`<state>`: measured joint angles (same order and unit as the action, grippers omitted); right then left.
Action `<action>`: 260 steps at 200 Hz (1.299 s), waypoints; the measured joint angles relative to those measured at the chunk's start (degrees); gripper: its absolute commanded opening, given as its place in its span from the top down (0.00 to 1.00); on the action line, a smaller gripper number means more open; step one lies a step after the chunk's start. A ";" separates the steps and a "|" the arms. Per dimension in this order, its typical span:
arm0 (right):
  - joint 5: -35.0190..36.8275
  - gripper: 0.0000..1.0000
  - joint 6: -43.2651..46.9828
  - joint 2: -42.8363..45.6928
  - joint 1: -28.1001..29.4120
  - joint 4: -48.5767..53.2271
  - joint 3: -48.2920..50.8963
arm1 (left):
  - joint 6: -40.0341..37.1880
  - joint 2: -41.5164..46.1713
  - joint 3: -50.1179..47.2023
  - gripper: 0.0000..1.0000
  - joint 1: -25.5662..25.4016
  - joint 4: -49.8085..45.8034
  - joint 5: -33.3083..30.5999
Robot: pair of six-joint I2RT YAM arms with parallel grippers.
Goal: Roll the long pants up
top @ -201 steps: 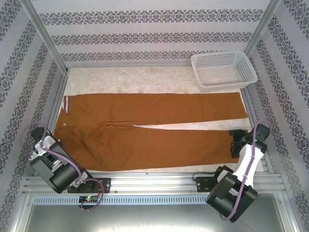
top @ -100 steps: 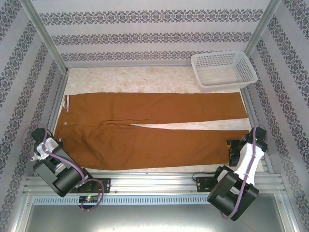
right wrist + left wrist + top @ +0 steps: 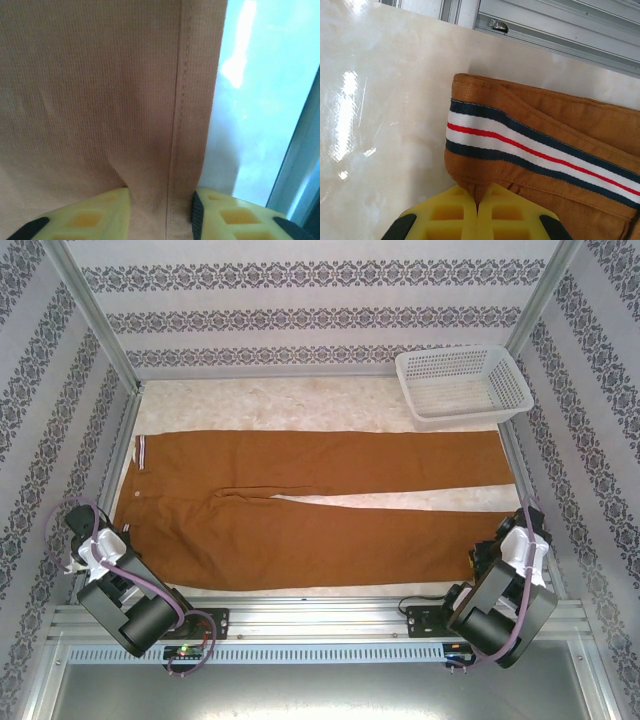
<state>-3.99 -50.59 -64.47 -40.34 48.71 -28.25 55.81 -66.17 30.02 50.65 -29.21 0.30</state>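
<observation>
The long pants [image 3: 300, 500] lie flat across the table, rust-brown, with the waistband at the left and the leg ends at the right. My left gripper [image 3: 122, 535] sits at the near waistband corner. In the left wrist view the striped waistband [image 3: 520, 145] is folded over, and the left gripper [image 3: 477, 207] is shut, with a pinch of brown cloth between its yellow fingers. My right gripper [image 3: 487, 548] is at the end of the near leg. In the right wrist view it [image 3: 161, 215] stands open, its fingers astride the stitched hem [image 3: 185, 125] and touching the cloth on both sides.
A white basket [image 3: 462, 385] stands at the back right, just beyond the far leg. Patterned walls and metal posts close in the table [image 3: 300, 405] on three sides. A metal rail [image 3: 320, 620] runs along the near edge. Bare pale tabletop lies behind the pants.
The right arm has folded back toward the near edge and lowered its wrist onto the near leg's hem. The left arm has shifted slightly at the waistband corner.
</observation>
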 measured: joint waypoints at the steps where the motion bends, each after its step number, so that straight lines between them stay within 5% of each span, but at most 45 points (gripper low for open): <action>1: 0.02 0.62 0.00 -0.04 0.00 0.00 -0.02 | 0.00 0.02 0.00 1.00 0.00 0.00 0.00; 16: 0.52 0.72 -0.02 -0.76 0.63 0.15 -0.37 | 0.00 0.61 0.00 1.00 0.00 -0.22 -0.02; 30: 0.74 1.00 -0.17 -0.83 1.22 -0.46 -0.50 | 0.00 1.18 0.00 1.00 0.00 -0.44 0.00; 120: 0.02 1.00 1.38 3.02 3.02 -1.05 -1.75 | -0.31 3.02 3.91 1.00 0.00 -6.14 0.85; 176: -5.42 1.00 5.73 5.18 3.23 0.81 -14.99 | -0.24 6.01 11.72 1.00 -0.02 -12.66 8.37; 260: -16.20 1.00 13.16 -12.72 4.13 3.48 -34.60 | -0.42 5.62 24.06 1.00 -0.44 -21.22 13.05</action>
<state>-20.18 -37.43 -77.19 -36.21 52.18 -62.85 55.40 -60.55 54.08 50.22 -50.43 13.34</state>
